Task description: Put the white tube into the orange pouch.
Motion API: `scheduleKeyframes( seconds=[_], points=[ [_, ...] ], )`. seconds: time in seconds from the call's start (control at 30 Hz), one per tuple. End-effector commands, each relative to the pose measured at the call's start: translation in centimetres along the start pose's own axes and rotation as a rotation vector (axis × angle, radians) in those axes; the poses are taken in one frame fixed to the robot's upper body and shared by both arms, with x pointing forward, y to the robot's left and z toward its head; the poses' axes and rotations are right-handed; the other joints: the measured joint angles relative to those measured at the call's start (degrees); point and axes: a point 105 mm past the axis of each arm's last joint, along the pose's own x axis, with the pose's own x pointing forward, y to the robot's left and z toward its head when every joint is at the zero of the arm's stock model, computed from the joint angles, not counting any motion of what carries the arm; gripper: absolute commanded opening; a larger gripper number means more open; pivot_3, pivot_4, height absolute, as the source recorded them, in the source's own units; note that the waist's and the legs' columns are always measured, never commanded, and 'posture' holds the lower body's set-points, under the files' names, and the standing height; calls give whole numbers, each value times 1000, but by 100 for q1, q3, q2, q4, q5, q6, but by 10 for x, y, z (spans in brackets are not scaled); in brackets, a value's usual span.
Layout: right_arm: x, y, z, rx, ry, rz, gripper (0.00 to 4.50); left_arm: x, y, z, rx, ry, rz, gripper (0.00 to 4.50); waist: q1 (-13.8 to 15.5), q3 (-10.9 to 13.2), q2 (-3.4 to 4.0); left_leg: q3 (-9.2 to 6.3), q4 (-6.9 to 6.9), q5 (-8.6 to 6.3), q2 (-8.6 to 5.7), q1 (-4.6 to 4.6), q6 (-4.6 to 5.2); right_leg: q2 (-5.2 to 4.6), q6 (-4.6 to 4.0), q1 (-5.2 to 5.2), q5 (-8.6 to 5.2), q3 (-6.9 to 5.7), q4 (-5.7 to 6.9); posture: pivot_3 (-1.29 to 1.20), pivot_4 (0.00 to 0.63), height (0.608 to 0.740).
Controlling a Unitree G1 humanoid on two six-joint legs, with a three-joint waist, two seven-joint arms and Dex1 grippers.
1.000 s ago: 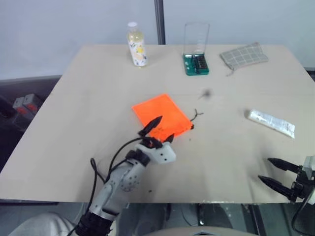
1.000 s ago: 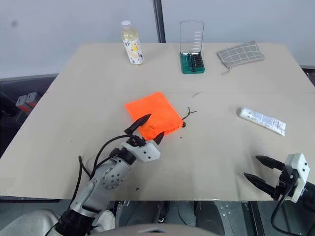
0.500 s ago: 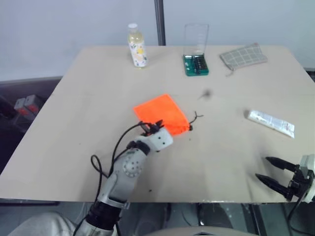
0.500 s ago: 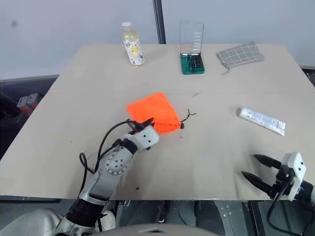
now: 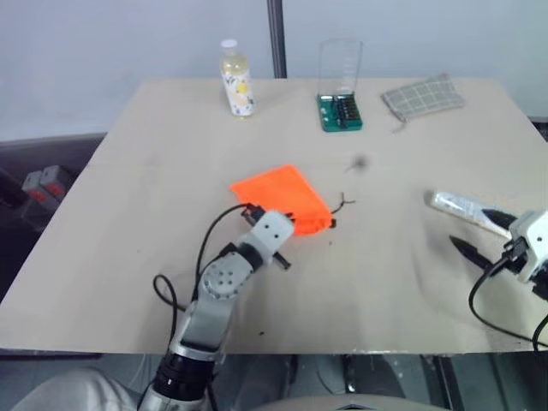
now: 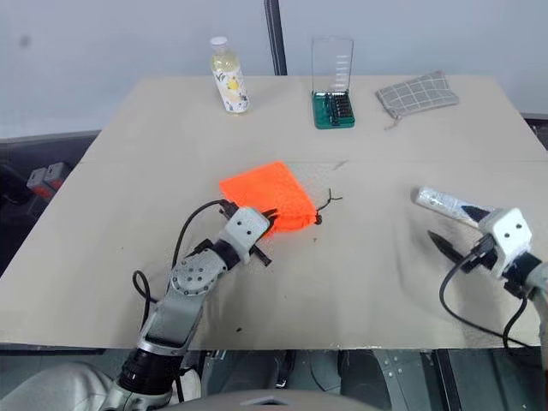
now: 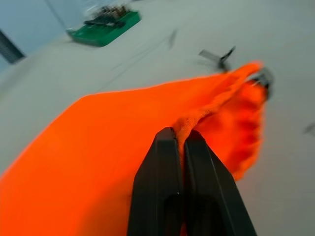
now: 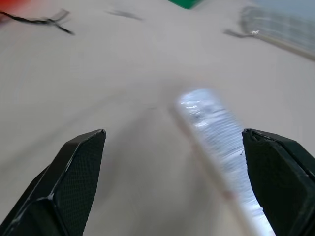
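Observation:
The orange pouch (image 5: pixel 281 194) lies flat at the middle of the table, its dark drawstring (image 5: pixel 342 204) trailing from the right corner. My left gripper (image 5: pixel 287 224) is shut on the pouch's near edge; in the left wrist view both fingers (image 7: pixel 165 162) pinch a fold of orange fabric (image 7: pixel 123 128). The white tube (image 5: pixel 454 204) lies at the right of the table. My right gripper (image 5: pixel 479 231) stands open just short of the tube's near end, one finger over it. In the right wrist view the tube (image 8: pixel 216 132) lies ahead between the spread fingers (image 8: pixel 74 167).
At the table's back stand a white-capped bottle of yellowish liquid (image 5: pixel 237 79), a green bit case with a raised clear lid (image 5: pixel 341 110) and a grey checked cloth pouch (image 5: pixel 424 92). The table's front edge (image 5: pixel 342 349) runs just behind both arms.
My left gripper has rolled and shut on the orange pouch's near edge. My right gripper, open throughout, has moved forward and up from the table's front edge to the white tube.

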Motion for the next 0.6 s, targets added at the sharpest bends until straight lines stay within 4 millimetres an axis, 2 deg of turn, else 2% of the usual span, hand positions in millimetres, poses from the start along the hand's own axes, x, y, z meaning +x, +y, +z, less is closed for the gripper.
scheduleKeyframes(
  seconds=[0.03, 0.13, 0.3, 0.43, 0.6],
  points=[
    [7, -29, -8, -51, 107, -44, 4500, -2, 6, 11, -50, -38, -7, 111, -7, 3, -5, -1, 0, 0, 3, 2, 0, 4, 0, 1, 0, -1, 0, 0, 150, 740],
    [15, -48, -25, -27, 226, -30, 4500, -1, 3, 6, -50, -23, -35, 111, -9, 4, -5, 0, 0, 1, 5, 3, -1, 7, -3, -1, 1, -1, 3, 0, 150, 740],
    [32, -58, -40, 74, 328, 48, 4500, 2, 2, 8, -110, -35, -51, 111, -21, 7, -8, 7, -1, 6, 5, 0, -10, 6, -3, -1, 2, 4, -2, 0, 150, 740],
    [45, -53, -32, 185, 300, 154, 4500, -1, 3, 6, -56, -36, -84, 111, -43, 12, -10, 13, -3, 14, 5, 0, -23, 5, -3, -3, 2, 9, -4, 0, 150, 740],
    [43, -46, -43, 207, 417, 254, 4500, -4, 10, 2, -88, -38, -96, 111, -51, 12, -10, 8, -5, 13, 5, -2, -23, 3, -4, -4, 2, 7, -5, 0, 150, 740]
  ],
)
